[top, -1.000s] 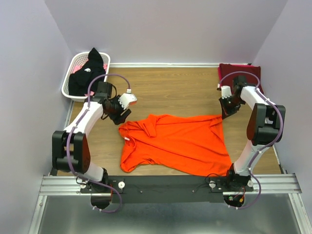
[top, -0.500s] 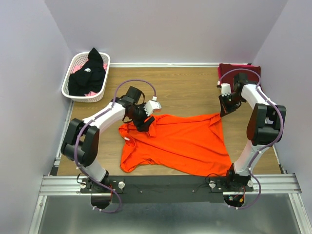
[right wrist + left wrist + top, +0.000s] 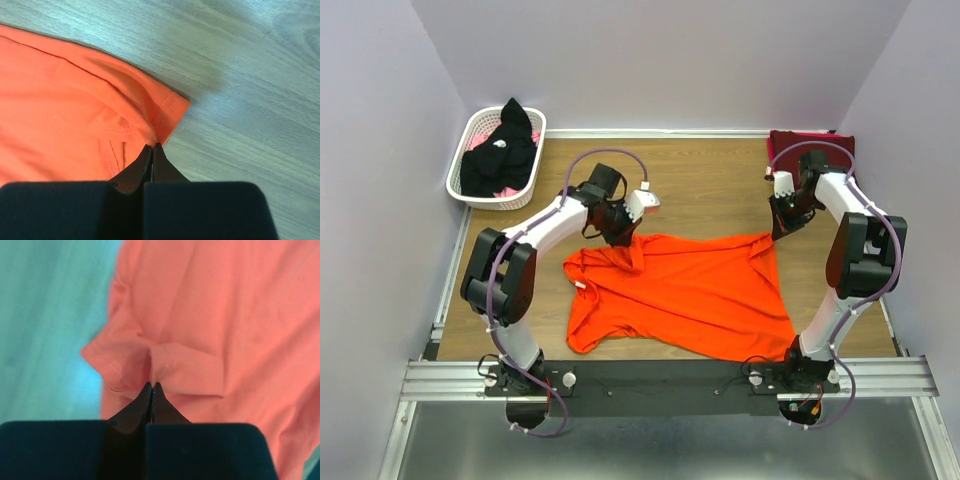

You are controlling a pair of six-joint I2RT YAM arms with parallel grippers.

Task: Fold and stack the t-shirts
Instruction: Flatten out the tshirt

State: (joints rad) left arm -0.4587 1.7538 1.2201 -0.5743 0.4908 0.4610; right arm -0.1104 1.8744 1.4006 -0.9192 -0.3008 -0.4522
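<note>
The bright orange t-shirt [image 3: 690,290] lies spread on the wooden table. My left gripper [image 3: 623,240] is shut on a pinched fold of the orange t-shirt [image 3: 210,305] at its back left part, the cloth puckering at the fingertips. My right gripper [image 3: 778,236] is shut on the back right corner of the orange t-shirt [image 3: 60,105], by its hem. A dark maroon t-shirt [image 3: 810,148] sits folded in the back right corner. A black t-shirt [image 3: 502,150] lies heaped in the white basket [image 3: 463,175].
The white slotted basket stands at the back left against the wall. Purple walls close in the table on three sides. Bare wood [image 3: 700,185] shows behind the orange shirt.
My left arm swung right from near the basket to the orange shirt's back left part and its jaws went from open to shut on the cloth. The right arm stayed put.
</note>
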